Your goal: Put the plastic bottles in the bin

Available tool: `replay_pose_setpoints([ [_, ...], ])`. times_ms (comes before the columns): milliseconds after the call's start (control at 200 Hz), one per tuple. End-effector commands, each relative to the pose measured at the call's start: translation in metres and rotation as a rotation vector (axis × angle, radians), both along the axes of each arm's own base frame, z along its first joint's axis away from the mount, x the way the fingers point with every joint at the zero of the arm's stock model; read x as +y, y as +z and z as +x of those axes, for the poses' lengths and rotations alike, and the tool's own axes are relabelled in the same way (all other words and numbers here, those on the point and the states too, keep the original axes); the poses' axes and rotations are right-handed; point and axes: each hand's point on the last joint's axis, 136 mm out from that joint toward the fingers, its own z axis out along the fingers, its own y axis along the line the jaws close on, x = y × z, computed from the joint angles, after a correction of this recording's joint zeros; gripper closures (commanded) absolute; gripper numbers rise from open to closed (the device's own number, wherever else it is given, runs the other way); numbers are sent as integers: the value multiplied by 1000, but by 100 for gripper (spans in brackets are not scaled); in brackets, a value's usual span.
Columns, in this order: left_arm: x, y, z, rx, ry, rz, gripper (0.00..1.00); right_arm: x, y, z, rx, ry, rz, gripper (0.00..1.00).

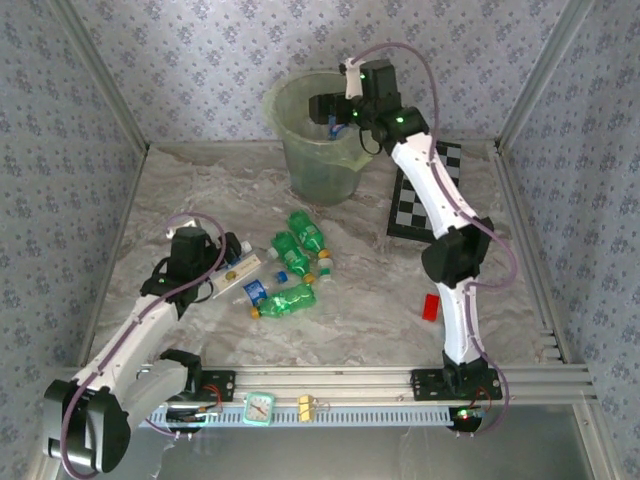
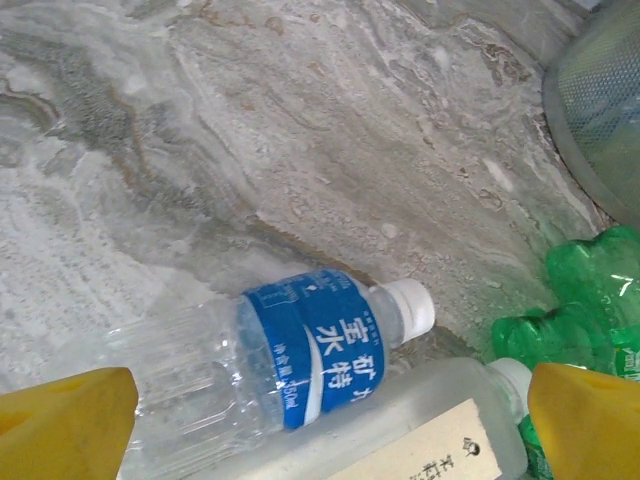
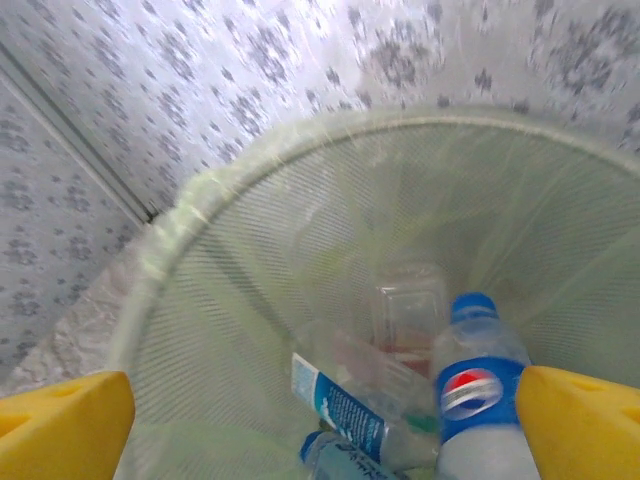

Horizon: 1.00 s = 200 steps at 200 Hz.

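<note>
floral wallpaper walls (image 1: pixel 200 40), marbled grey tabletop (image 1: pixel 370 300)

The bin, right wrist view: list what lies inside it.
Inside the bin: a blue-capped Pepsi bottle, a clear bottle with a blue-and-white label, and another clear bottle behind them. The bin's floor is covered by this pile.

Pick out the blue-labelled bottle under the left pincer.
The clear white-capped bottle; the frosted bottle beside it wears a beige label, and the green bottles lie further right.

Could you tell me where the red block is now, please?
Top view: the red block lies on the right, beside the right arm, nearer than the chequered board.
</note>
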Motion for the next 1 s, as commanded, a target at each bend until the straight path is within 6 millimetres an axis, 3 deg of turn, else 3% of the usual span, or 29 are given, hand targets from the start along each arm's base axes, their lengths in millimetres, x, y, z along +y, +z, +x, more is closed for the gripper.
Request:
replay_pose_setpoints([
  [0, 7, 4, -8, 18, -5, 22, 0, -8, 45, -35, -63, 35, 42, 0],
  [150, 10, -4, -19, 58, -22, 22, 0, -14, 42, -64, -52, 54, 79, 0],
  [320, 18, -21, -25, 98, -6, 63, 0, -22, 16, -100, -24, 63, 100, 0],
  [600, 22, -41, -12, 151, -5, 115, 0, -35, -56, -144, 102, -10, 100, 0],
  [800, 25, -45, -4, 170, 8, 139, 0, -43, -96, -155, 186, -55, 106, 0],
  [995, 35, -51, 2, 229, 50, 187, 0, -48, -89, -151, 165, -73, 68, 0],
])
